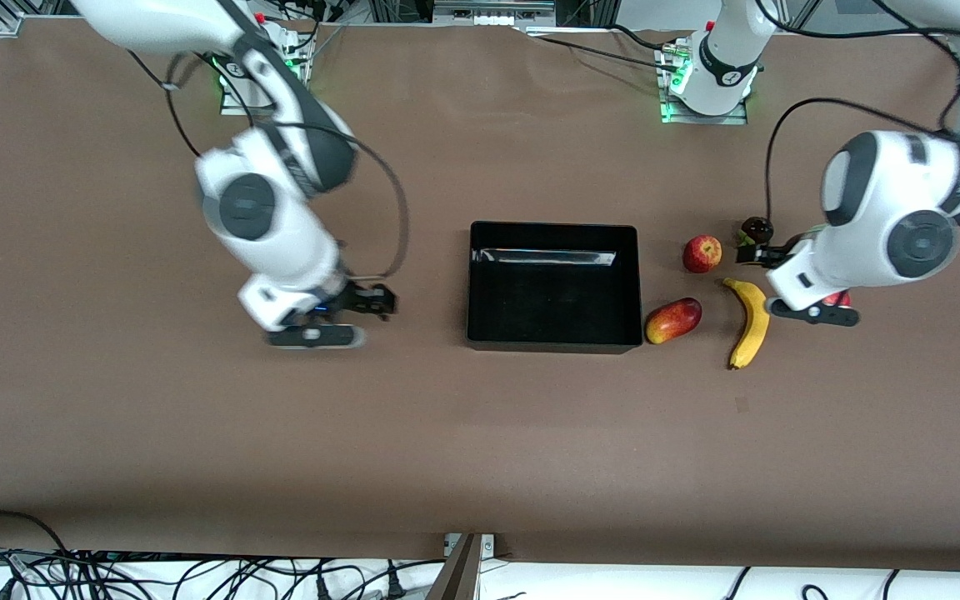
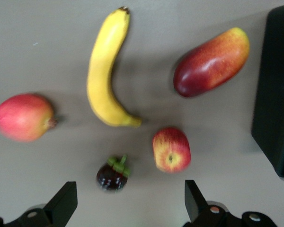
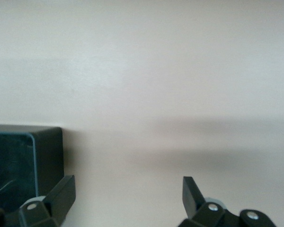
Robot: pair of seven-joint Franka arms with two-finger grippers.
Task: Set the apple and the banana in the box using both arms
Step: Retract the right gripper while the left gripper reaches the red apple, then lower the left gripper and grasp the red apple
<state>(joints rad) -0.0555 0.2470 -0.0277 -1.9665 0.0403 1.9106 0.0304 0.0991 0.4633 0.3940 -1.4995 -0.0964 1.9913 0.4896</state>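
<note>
Apple and banana both sit on the table, outside the box, toward the left arm's end. The left gripper hangs over the fruit cluster, fingers spread wide, empty. To do this well, it should drop straight onto the apple, steering clear of the mangosteen just beside it and the mango by the box wall. The right gripper hovers over bare table near the box, jaws apart, holding nothing. Plenty of open table toward the front edge.
</note>
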